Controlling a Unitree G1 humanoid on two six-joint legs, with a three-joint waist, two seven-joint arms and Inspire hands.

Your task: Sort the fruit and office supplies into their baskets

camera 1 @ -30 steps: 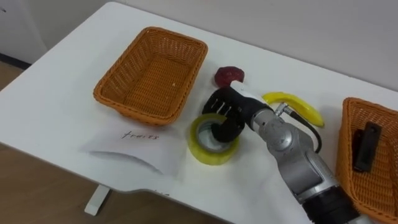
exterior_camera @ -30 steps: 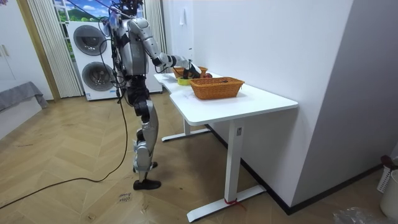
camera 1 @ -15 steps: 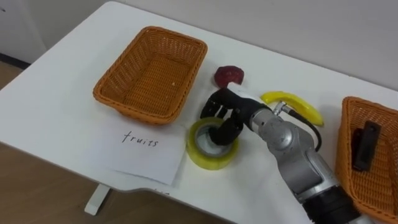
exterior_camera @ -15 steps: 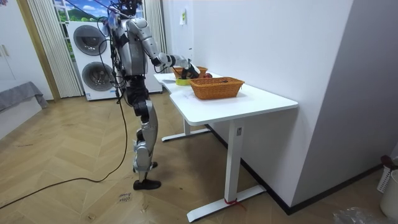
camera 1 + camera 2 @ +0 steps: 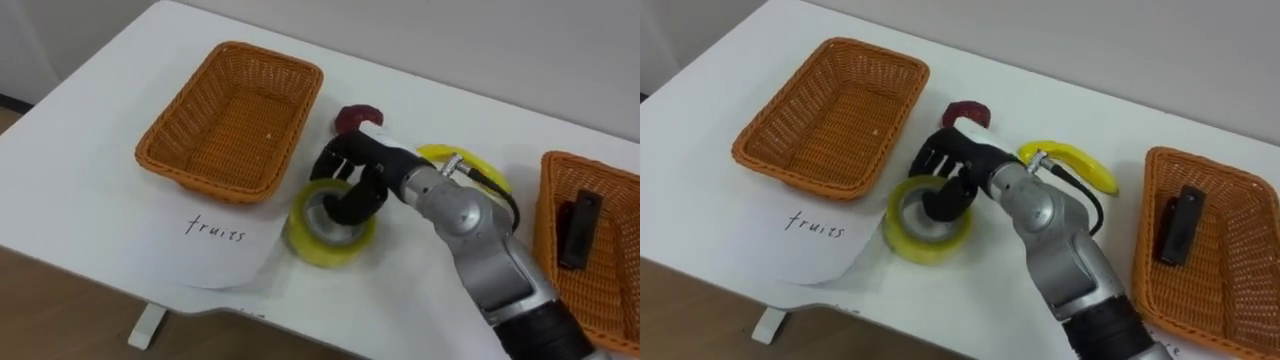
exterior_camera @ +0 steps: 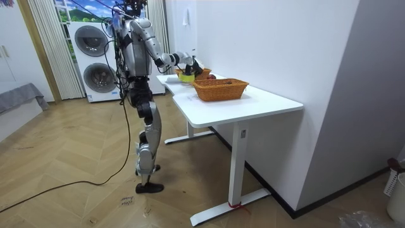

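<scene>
We see the right hand [image 5: 352,172] with fingers hooked through the core of the yellow tape roll [image 5: 312,246], held tilted just before the left basket [image 5: 205,172], so the right basket [image 5: 1225,275] lies well apart to the robot's right.

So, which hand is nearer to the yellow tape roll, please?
Right. The right hand is on the yellow tape roll itself, with its fingers curled over the rim and into the hole. It reaches in between the empty basket and the banana.
</scene>
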